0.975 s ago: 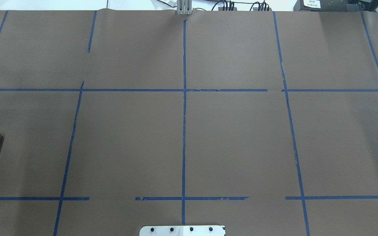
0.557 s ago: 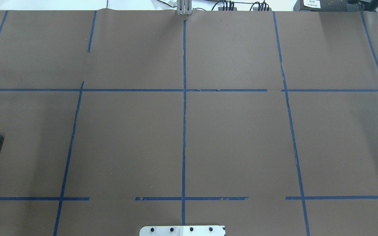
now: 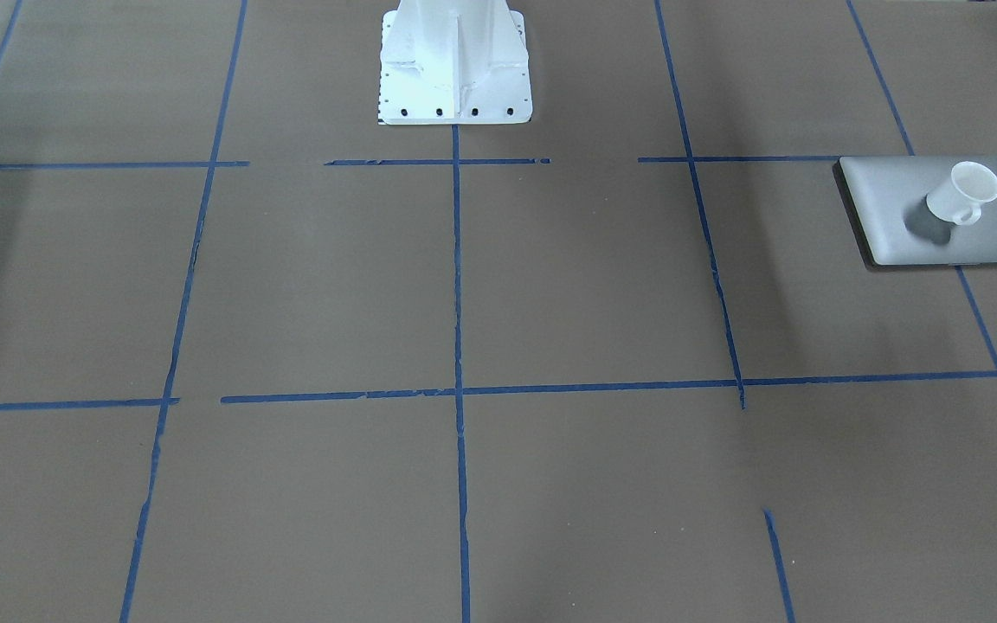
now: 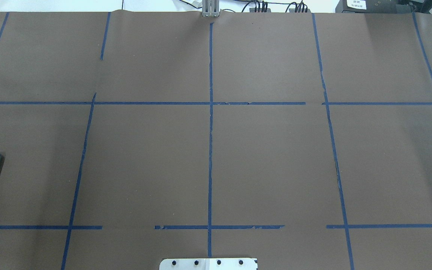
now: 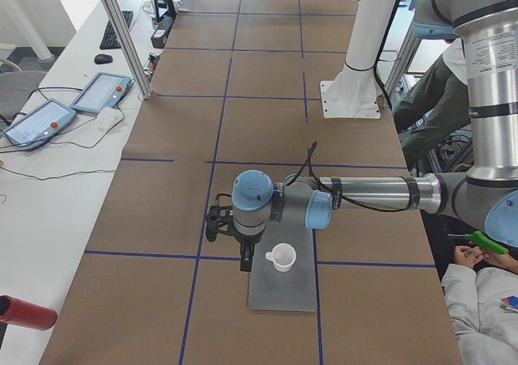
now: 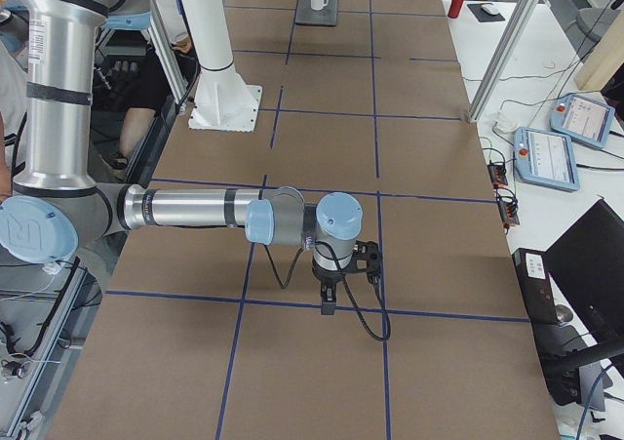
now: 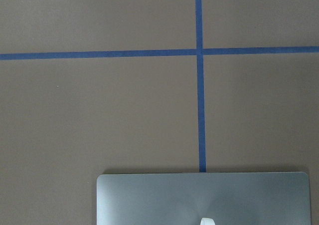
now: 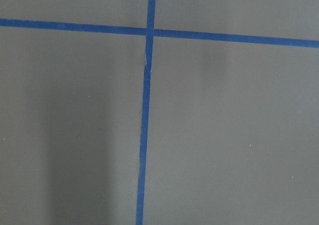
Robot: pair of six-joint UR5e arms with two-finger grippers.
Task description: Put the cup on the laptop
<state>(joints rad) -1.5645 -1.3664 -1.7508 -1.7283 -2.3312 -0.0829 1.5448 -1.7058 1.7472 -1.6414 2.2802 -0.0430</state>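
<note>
Well, the cup [image 3: 962, 195] stands upright on the laptop [image 3: 888, 216], near the middle of the lid and fully on it, so the job looks done to me. The left claw [image 5: 245, 261] hangs much higher than the cup without touching it, likely kept clear so nothing gets knocked; whether its fingers are apart I cannot tell. The right claw [image 6: 329, 301] hangs over the table [image 3: 550, 285] well apart, its state equally unclear.

cup [image 3: 964, 195]: small, white, little loop handle, standing upright rim-up, parked pretty much mid-lid | laptop [image 3: 884, 195]: silver-grey, rounded corners, closed, lying flat way over on the robot's left side, cup's sitting on it
</note>
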